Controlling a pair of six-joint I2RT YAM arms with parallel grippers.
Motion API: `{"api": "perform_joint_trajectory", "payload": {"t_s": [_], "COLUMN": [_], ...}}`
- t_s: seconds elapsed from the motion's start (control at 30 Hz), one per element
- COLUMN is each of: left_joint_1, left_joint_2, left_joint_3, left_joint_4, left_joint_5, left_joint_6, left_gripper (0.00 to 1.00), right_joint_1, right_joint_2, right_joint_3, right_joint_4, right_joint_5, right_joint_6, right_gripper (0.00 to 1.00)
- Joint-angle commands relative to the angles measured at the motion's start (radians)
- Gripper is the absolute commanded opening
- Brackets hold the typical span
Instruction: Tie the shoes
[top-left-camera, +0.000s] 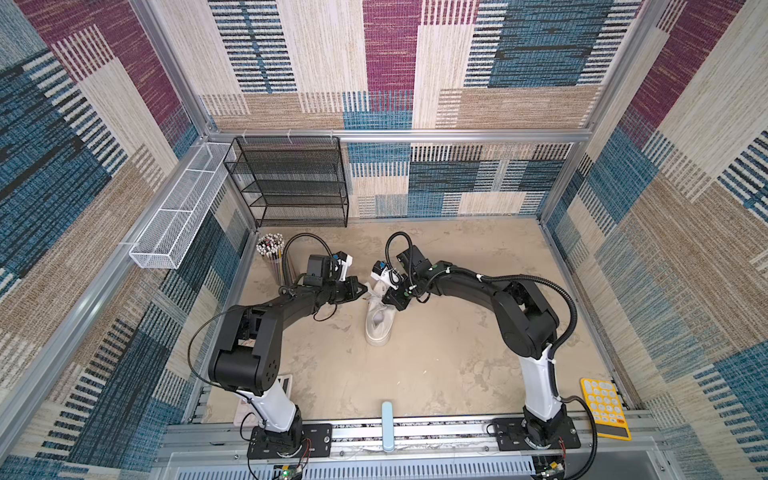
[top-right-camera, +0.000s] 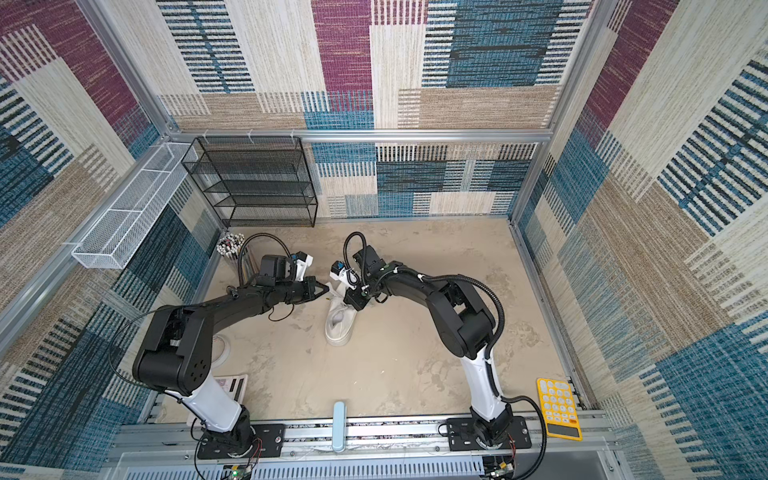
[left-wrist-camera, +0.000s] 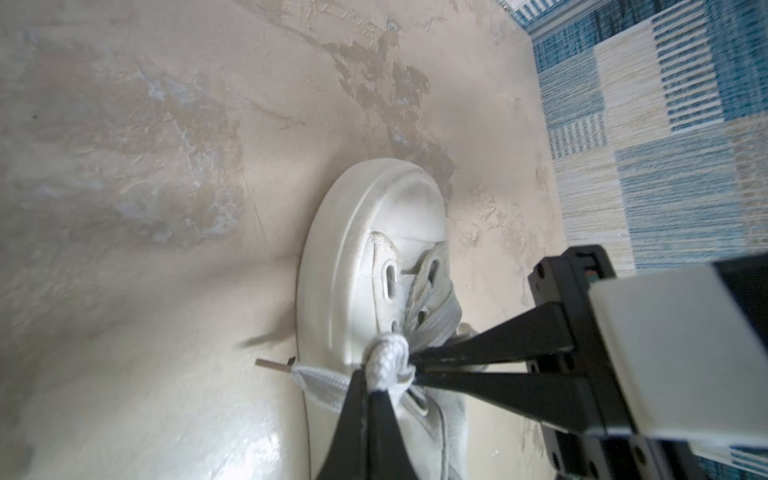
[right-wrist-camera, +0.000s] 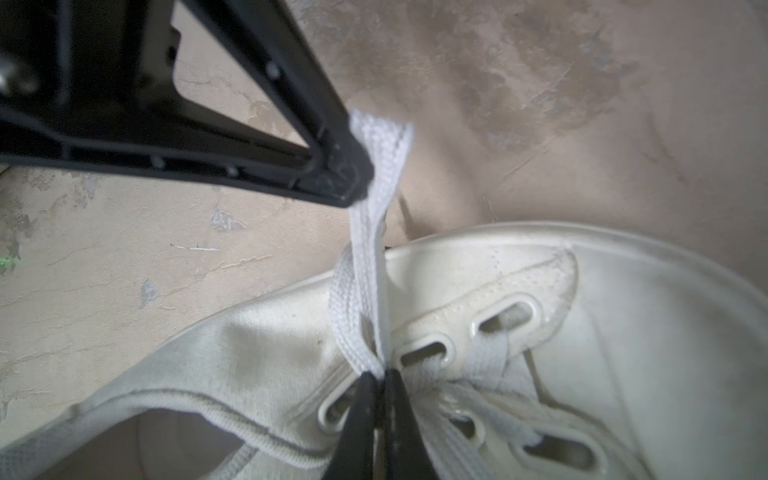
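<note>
The white shoe (top-left-camera: 379, 322) (top-right-camera: 340, 324) lies on the beige floor between both arms, toe pointing to the back wall. In the left wrist view my left gripper (left-wrist-camera: 372, 384) is shut on a bunched fold of white lace (left-wrist-camera: 388, 355) over the eyelets. My right gripper (left-wrist-camera: 413, 365) pinches the same lace right beside it. The lace's tip (left-wrist-camera: 272, 365) sticks out past the sole. In the right wrist view my right gripper (right-wrist-camera: 380, 374) is shut on the lace (right-wrist-camera: 359, 299) at the eyelets. That lace runs up to my left gripper (right-wrist-camera: 353, 174).
A black mesh shelf (top-left-camera: 291, 183) and a white wire basket (top-left-camera: 178, 212) stand at the back left, with a cup of pens (top-left-camera: 272, 249) close behind the left arm. A yellow calculator (top-left-camera: 604, 407) lies at the front right and a light blue bar (top-left-camera: 387, 424) at the front rail.
</note>
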Motion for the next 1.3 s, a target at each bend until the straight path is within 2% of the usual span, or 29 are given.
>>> {"api": "perform_joint_trajectory", "payload": {"t_s": [0.0,0.27,0.53,0.67,0.8,0.9,0.97,1.07,1.27], "left_joint_1": [0.001,-0.015,-0.073,-0.073,-0.06,-0.055,-0.053,-0.05,-0.051], "left_joint_2": [-0.02,-0.043,-0.057,-0.069,-0.07,-0.091,-0.105,-0.15,-0.172], "left_joint_3": [0.033,0.07,0.133,0.116,0.085,0.045,0.034,0.001,-0.022], "left_joint_4": [-0.111,-0.204,-0.294,-0.267,-0.192,-0.123,-0.122,-0.106,-0.071], "left_joint_5": [-0.11,-0.216,-0.36,-0.343,-0.2,-0.139,-0.121,-0.121,-0.042], "left_joint_6": [0.137,0.227,0.308,0.286,0.232,0.164,0.137,0.088,-0.04], "left_gripper": [0.0,0.0,0.0,0.0,0.0,0.35,0.43,0.5,0.51], "right_joint_1": [0.001,0.002,0.001,0.001,0.002,0.002,0.002,0.002,0.002], "right_joint_2": [0.012,0.011,0.012,0.01,-0.005,-0.006,-0.003,0.001,0.001], "right_joint_3": [-0.005,-0.013,-0.014,-0.014,-0.023,-0.018,-0.008,0.001,0.004], "right_joint_4": [-0.097,-0.099,-0.097,-0.097,-0.074,-0.065,-0.068,-0.068,-0.065], "right_joint_5": [0.013,0.015,0.013,0.016,-0.007,-0.021,-0.023,-0.023,-0.026], "right_joint_6": [0.004,0.001,0.004,0.006,0.015,0.022,0.024,0.023,0.025], "right_gripper": [0.07,0.07,0.07,0.07,0.07,0.07,0.07,0.07,0.07]}}
